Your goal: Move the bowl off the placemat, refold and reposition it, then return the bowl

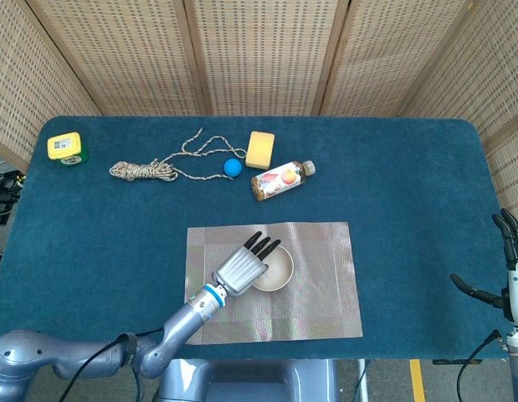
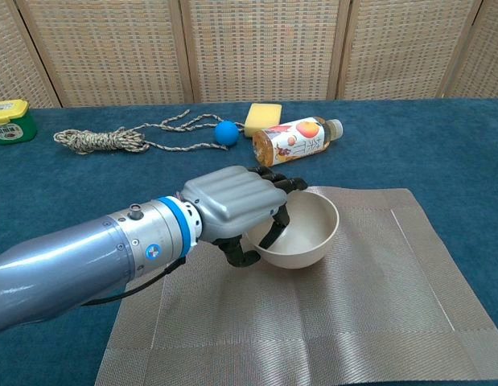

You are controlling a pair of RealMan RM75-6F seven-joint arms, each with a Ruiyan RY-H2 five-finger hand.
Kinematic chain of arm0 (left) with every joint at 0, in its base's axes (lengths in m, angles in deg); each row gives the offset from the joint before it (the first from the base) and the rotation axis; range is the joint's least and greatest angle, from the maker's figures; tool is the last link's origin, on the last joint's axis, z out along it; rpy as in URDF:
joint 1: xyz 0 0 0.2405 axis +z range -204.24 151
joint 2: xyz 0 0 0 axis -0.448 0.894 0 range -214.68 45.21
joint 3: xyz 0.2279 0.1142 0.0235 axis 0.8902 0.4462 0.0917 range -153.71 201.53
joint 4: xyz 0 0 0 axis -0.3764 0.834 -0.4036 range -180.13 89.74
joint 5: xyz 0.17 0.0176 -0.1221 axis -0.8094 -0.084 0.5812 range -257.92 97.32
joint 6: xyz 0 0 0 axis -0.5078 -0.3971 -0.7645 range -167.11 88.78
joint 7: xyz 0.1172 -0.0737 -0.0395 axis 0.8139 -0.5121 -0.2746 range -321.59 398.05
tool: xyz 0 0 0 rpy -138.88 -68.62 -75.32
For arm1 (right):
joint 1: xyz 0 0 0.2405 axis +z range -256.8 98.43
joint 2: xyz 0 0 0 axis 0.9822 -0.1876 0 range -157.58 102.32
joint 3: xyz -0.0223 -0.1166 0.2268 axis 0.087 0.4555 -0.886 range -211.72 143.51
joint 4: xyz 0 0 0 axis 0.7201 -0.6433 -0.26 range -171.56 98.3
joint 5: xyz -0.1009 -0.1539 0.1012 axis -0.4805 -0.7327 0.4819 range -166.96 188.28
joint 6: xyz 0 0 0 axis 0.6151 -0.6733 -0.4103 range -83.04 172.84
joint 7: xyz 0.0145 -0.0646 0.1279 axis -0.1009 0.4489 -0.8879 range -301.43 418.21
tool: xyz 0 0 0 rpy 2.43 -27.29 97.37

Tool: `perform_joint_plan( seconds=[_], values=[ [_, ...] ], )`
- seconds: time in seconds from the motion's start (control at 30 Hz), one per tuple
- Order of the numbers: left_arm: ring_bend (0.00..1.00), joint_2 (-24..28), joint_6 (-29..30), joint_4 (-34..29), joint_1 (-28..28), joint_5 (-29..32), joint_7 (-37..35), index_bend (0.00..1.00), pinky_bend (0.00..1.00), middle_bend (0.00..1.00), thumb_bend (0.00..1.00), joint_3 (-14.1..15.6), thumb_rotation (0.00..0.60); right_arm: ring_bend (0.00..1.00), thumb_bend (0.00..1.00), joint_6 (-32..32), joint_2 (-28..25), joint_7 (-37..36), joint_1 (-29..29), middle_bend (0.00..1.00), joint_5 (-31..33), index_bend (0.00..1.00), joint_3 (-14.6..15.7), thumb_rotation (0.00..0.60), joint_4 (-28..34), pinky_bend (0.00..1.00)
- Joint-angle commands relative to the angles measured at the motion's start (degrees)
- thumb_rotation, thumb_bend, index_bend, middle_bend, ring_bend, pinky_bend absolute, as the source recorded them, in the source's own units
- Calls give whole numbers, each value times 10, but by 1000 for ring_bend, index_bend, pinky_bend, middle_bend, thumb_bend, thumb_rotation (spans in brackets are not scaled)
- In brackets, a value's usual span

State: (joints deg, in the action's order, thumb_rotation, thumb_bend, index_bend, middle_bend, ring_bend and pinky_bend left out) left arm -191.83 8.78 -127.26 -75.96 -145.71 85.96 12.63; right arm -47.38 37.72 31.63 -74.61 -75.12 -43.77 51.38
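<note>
A beige bowl is over the middle of the grey woven placemat, which lies flat near the table's front edge. My left hand grips the bowl's left rim, fingers inside and thumb under the wall. Whether the bowl touches the mat is unclear. My right hand hangs at the far right edge in the head view, fingers spread, holding nothing; the chest view does not show it.
At the back of the blue table lie a coiled rope, a blue ball, a yellow sponge, a lying juice bottle and a yellow-lidded green tub. Wicker screens stand behind.
</note>
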Motion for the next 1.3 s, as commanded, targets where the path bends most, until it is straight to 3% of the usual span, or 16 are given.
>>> perform_joint_plan(
  seconds=[0.03, 0.27, 0.43, 0.6, 0.87, 1.0, 1.3],
  values=[
    [0, -4, 2, 1, -6, 9, 5, 666, 0, 0, 449, 4, 600, 0, 219, 0, 0, -1, 0, 0, 0, 0, 0, 600, 0, 0],
    [0, 9, 18, -14, -11, 25, 24, 524, 0, 0, 368, 23, 600, 0, 218, -1, 0, 0, -1, 0, -3, 0, 1, 600, 2, 0],
    [0, 23, 30, -34, -10, 32, 26, 299, 0, 0, 236, 35, 600, 0, 219, -5, -2, 1, -3, 0, -4, 0, 0, 600, 4, 0],
    [0, 47, 57, -65, 3, 28, 13, 139, 0, 0, 211, 46, 600, 0, 219, -7, -2, 7, -3, 0, -9, 0, 2, 600, 5, 0],
    [0, 126, 162, -153, 67, -12, -40, 71, 0, 0, 210, 61, 600, 0, 218, -5, 1, 26, -3, 0, -12, 0, 4, 600, 7, 0],
    [0, 196, 234, -190, 125, -59, -124, 71, 0, 0, 209, 79, 600, 0, 219, 3, 2, 50, -1, 0, -12, 0, 9, 600, 12, 0],
    [0, 300, 371, -181, 242, -145, -261, 61, 0, 0, 196, 126, 600, 0, 211, 43, 5, 115, 8, 0, 10, 0, 17, 600, 24, 0]
  ],
)
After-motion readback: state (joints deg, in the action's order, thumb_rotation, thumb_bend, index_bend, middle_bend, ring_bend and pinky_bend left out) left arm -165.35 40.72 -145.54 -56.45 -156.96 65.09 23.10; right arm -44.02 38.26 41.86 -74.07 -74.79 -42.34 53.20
